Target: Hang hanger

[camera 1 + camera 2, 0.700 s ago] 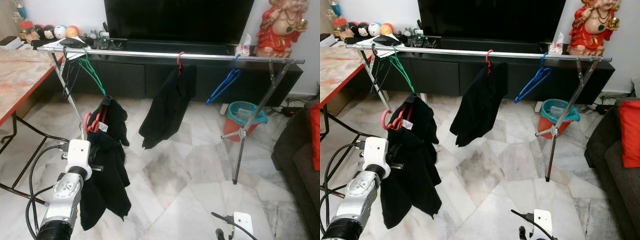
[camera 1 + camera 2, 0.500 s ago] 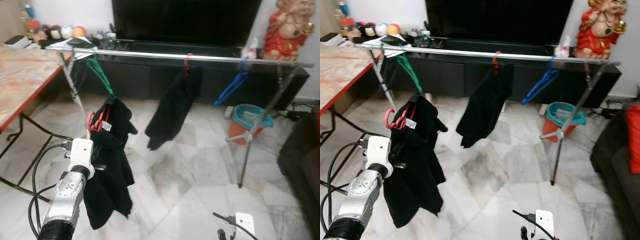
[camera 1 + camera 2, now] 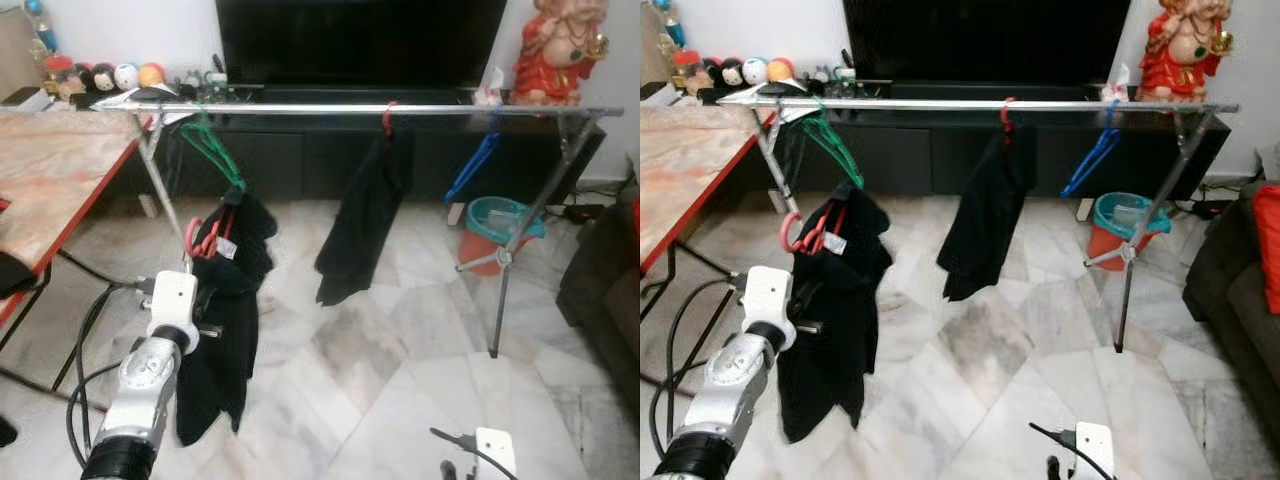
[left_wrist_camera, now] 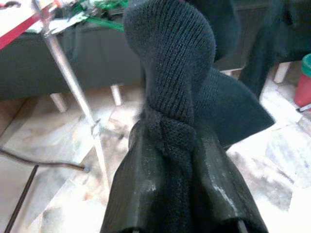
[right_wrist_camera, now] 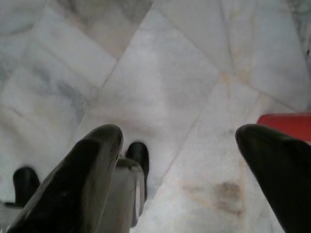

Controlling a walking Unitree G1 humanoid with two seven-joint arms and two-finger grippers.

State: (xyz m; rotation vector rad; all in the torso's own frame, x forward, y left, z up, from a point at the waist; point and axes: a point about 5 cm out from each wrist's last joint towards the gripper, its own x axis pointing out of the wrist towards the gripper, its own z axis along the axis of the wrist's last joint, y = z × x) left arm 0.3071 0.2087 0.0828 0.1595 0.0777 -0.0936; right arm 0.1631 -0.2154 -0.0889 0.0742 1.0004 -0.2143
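L arm is up in front of the robot, left gripper (image 4: 177, 145) pinched tight on a black garment (image 3: 225, 320), knit fabric bunched between the two fingers (image 4: 138, 194) in the wrist view. That garment hangs on a red hanger (image 3: 205, 238), hook at the top, held up in the air below and in front of the rail (image 3: 330, 108), not on it yet. The hanger sits near the rail's L end, just beside the slanted stand leg (image 3: 165, 195).

On the rail itself: a green hanger (image 3: 215, 150) near the L end, another black garment (image 3: 365, 225) on a red hook (image 3: 388, 118) abt mid-rail, a blue hanger (image 3: 472, 165) toward the R end. Behind the rail, a dark TV (image 3: 360, 40) on a low black cabinet. A teal and red bucket (image 3: 495, 232) stands on the marble floor (image 3: 400, 360) by the R stand leg. A table w/ red edge (image 3: 60, 180) is off to the L.

R arm hangs low, right gripper (image 5: 177, 160) spread wide over the floor tiles, holding nothing.
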